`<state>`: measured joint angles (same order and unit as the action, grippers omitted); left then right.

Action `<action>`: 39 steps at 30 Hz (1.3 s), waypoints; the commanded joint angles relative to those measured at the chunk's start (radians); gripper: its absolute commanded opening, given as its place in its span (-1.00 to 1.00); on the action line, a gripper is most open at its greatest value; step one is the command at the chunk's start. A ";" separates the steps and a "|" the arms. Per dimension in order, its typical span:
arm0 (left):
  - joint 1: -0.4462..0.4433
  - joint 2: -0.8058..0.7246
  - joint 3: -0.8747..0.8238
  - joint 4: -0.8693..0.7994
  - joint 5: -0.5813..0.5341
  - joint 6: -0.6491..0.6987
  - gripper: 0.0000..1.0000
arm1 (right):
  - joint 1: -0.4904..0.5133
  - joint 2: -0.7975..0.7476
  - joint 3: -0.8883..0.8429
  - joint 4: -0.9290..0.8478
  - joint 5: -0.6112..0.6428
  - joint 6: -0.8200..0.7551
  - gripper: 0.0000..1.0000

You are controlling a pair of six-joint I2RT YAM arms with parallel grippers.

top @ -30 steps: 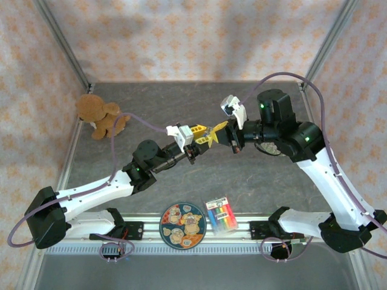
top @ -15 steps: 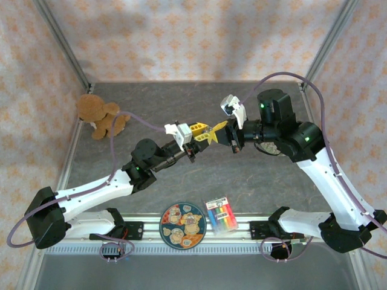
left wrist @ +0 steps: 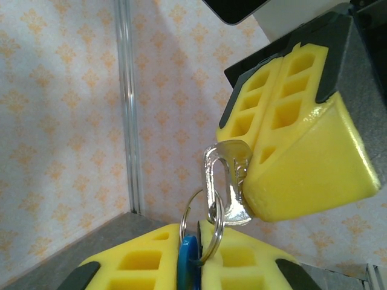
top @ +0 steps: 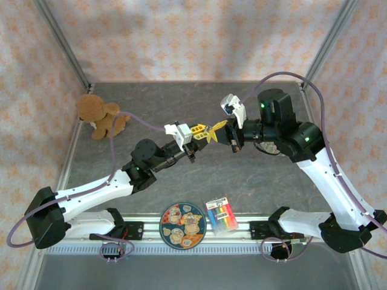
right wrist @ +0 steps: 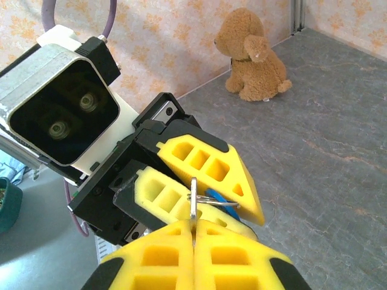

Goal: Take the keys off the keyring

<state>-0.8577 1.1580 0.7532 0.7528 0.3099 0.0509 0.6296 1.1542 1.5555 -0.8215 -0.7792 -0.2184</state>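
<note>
Since a second ago your left gripper (top: 199,129) has drawn its fingers together, apparently pinching the keyring (left wrist: 219,234) by its blue tag (left wrist: 188,258). Above the middle of the worktop (top: 242,175), your right gripper (top: 214,131), pressed together, pinches the key (left wrist: 210,181).

The right tool (left wrist: 249,180) pinches the key (left wrist: 221,162); left tool (left wrist: 192,249) seemingly grips the keyring (left wrist: 221,226).

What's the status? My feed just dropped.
Left gripper jaws shut on blue tag. Right gripper jaws shut on key. Key not yet off keyring. Teddy bear well clear.
</note>
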 commanded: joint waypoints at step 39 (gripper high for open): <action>-0.005 -0.090 0.040 -0.099 -0.017 -0.002 -1.00 | 0.007 -0.216 -0.228 0.307 0.169 -0.023 -1.00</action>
<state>-0.8711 1.1133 0.7605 0.6842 0.3172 0.0357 0.6483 1.0077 1.3525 -0.6205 -0.6765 -0.2008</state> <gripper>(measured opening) 0.065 0.040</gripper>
